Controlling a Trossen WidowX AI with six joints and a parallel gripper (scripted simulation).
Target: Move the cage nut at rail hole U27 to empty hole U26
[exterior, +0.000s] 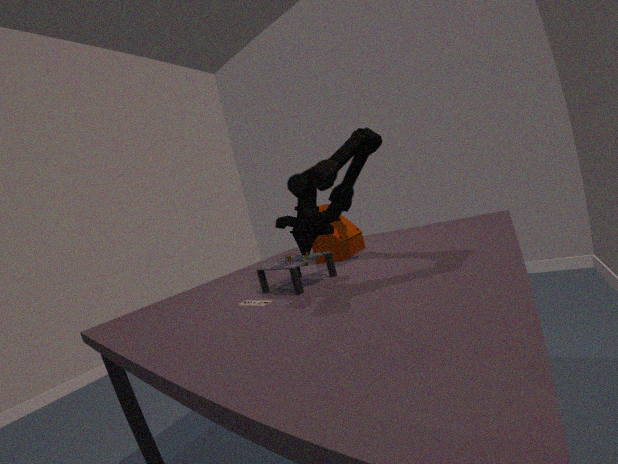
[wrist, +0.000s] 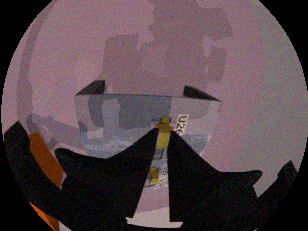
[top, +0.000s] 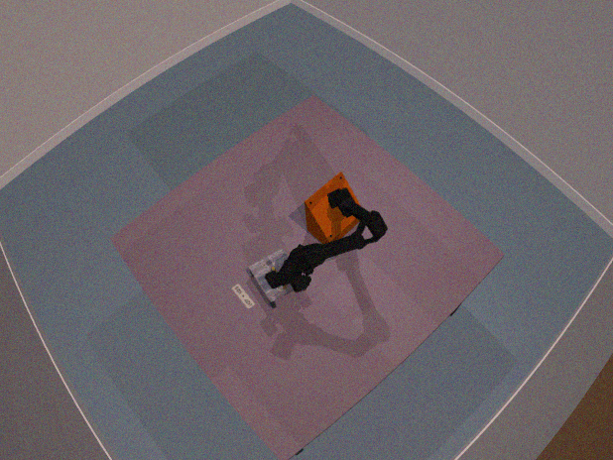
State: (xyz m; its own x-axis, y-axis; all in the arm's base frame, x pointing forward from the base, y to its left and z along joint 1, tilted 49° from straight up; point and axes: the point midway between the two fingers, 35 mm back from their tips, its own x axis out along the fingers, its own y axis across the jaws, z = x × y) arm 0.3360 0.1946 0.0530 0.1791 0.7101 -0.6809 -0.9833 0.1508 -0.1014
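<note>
1. Cage nut point(top: 285, 287) point(exterior: 306, 259) point(wrist: 163, 137) in yellow was pinched between the fingertips of the end effector point(top: 286, 282) point(exterior: 305, 250) point(wrist: 164, 132), which pointed down at the rail plate point(top: 262, 274) point(exterior: 282, 265) point(wrist: 135, 111).
2. From where I stood, that nut was at the plate, just beside the printed U26 label point(wrist: 182, 124); I could not tell whether it was seated square or whether its spring wings were open underneath.
3. The other nut point(top: 273, 269) point(exterior: 288, 258) point(wrist: 154, 175), also yellow, sat on the plate apart from the gripped one, with a small dark opening point(wrist: 158, 153) between the two.
4. The grey plate stood raised on dark legs point(exterior: 297, 281) above the pinkish desk point(top: 387, 278) point(exterior: 380, 340) point(wrist: 75, 29).
5. A white printed strip point(top: 243, 295) point(exterior: 255, 303) lay flat on the desk near the plate's edge; its lettering was too small for me to read.
6. The black arm point(top: 375, 225) point(exterior: 367, 140) bent high at its elbow, reaching over from the orange mount point(top: 317, 202) point(exterior: 352, 246) point(wrist: 44, 156), which stood behind the plate in the exterior view.
</note>
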